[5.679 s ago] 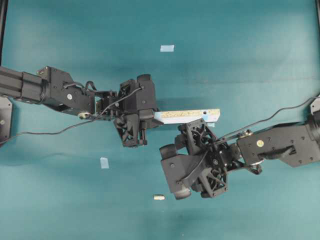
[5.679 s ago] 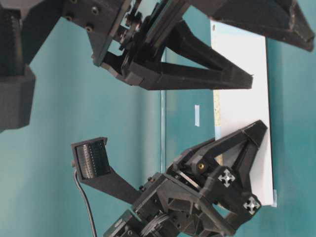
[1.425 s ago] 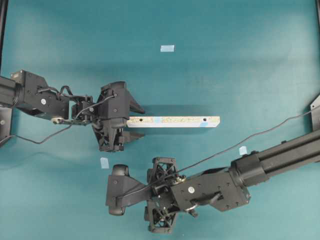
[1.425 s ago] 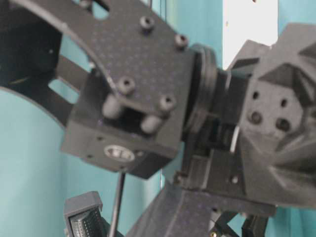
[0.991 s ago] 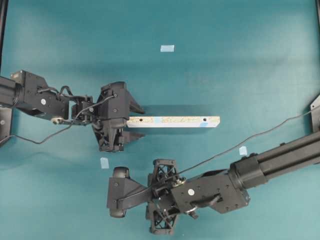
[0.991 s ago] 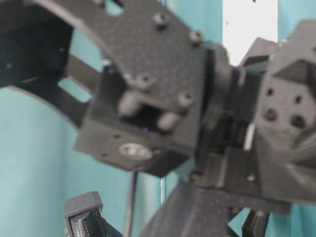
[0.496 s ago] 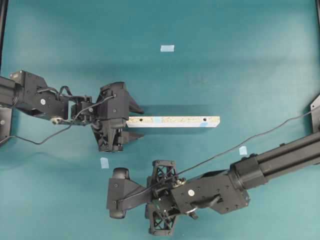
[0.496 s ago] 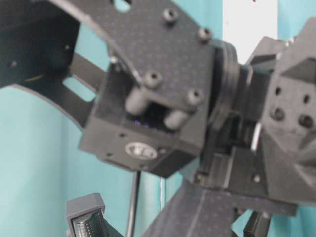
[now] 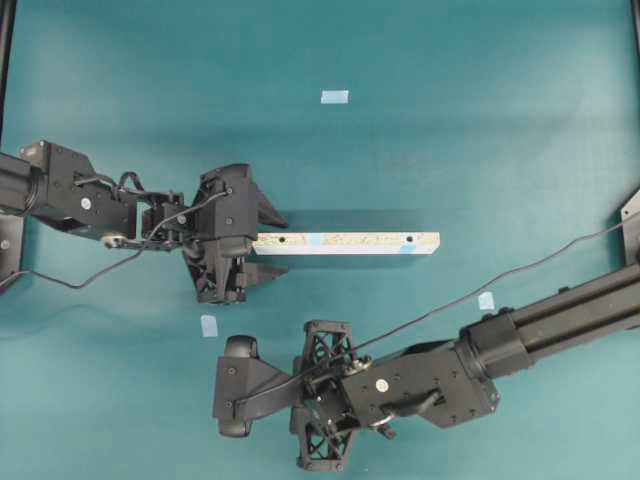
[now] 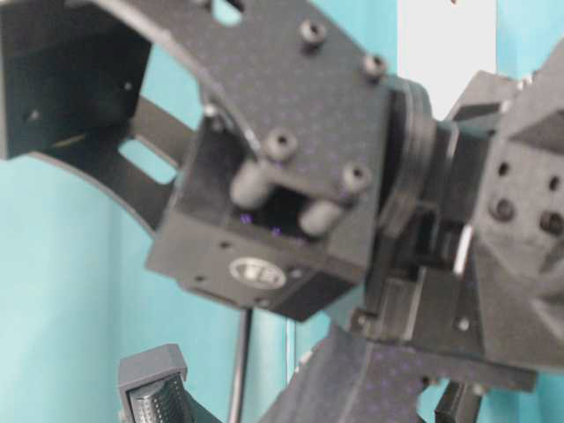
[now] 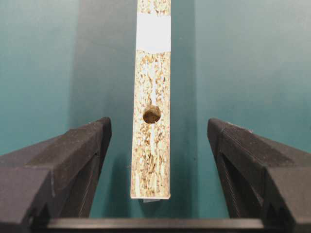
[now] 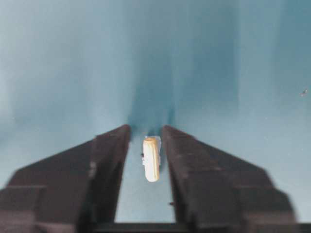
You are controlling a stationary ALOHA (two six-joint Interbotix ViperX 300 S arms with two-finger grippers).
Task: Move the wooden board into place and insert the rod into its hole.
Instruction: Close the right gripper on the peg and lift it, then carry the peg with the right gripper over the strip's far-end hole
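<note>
Right wrist view: the right gripper [image 12: 146,138] stands with narrowed jaws on either side of the rod [image 12: 151,158], a thin gap showing on each side, so contact cannot be confirmed. The rod lies on the teal table [image 12: 233,73], below the wooden board [image 9: 345,243] in the overhead view. Left wrist view: the left gripper [image 11: 158,133] is spread wide, straddling the board's near end without touching it. A dark hole [image 11: 151,114] sits near that end.
</note>
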